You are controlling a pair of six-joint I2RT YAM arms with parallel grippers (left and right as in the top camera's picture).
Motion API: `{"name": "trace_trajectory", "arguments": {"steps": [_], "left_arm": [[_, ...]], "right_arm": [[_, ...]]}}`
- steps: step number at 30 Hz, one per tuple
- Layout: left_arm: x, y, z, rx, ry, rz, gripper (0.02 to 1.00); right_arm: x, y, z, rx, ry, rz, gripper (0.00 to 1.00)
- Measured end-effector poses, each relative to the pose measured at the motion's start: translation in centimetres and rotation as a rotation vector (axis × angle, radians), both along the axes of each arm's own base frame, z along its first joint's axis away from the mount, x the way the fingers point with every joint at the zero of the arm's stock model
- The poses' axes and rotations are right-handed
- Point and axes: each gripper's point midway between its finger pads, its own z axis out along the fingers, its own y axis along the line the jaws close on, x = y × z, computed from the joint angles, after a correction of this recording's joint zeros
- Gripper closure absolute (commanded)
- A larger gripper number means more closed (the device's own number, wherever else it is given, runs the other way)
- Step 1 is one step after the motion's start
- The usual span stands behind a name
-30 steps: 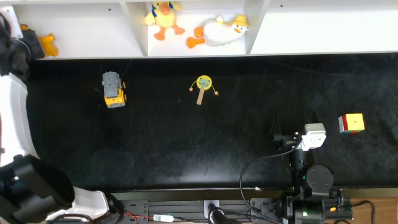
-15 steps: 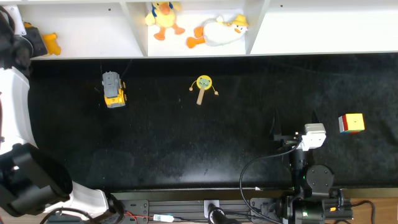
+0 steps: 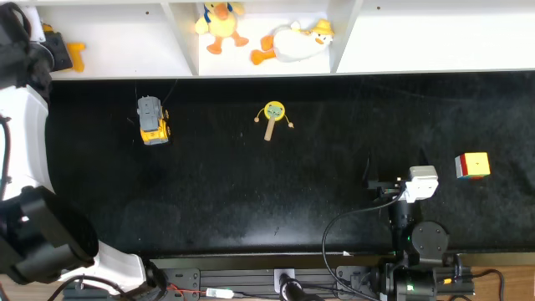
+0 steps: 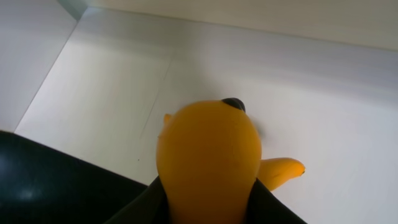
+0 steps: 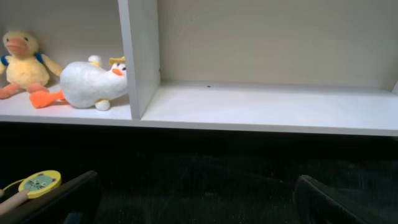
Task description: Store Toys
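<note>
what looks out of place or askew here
Nothing damaged or spilled. The white plush goose lies on its side in the middle compartment of the shelf, beside the upright yellow duck. The toy truck, rattle and cube sit out on the black table, unstored.

The orange toy (image 4: 208, 155) is cut off at the left wrist view's edge, is partly hidden behind the left gripper (image 3: 53, 50) from above, and its kind cannot be determined.
</note>
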Motion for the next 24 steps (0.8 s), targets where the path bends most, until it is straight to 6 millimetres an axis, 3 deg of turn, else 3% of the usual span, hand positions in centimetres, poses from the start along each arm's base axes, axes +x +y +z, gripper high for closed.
{"name": "trace_trajectory", "arguments": {"steps": [6,7,10,12,24], "left_arm": [[0.2,-0.1,0.0,0.005,-0.002,-0.001,0.673],[0.1,-0.1,0.0,0.005,0.000,0.000,0.597],[0.1,-0.1,-0.1,0.004,0.002,-0.001,0.213],[0.0,-0.2,-0.2,0.004,0.010,-0.003,0.047],[-1.2,-0.6,-1.5,-0.026,0.079,0.001,0.020]], "right_arm": [[0.0,0.0,0.0,0.000,0.000,0.000,0.003],[0.0,0.0,0.0,0.000,-0.001,0.000,0.007],[0.0,0.0,0.0,0.000,0.000,0.000,0.005],[0.0,0.0,0.0,0.000,0.000,0.000,0.005],[0.0,0.0,0.0,0.000,0.000,0.000,0.005]]}}
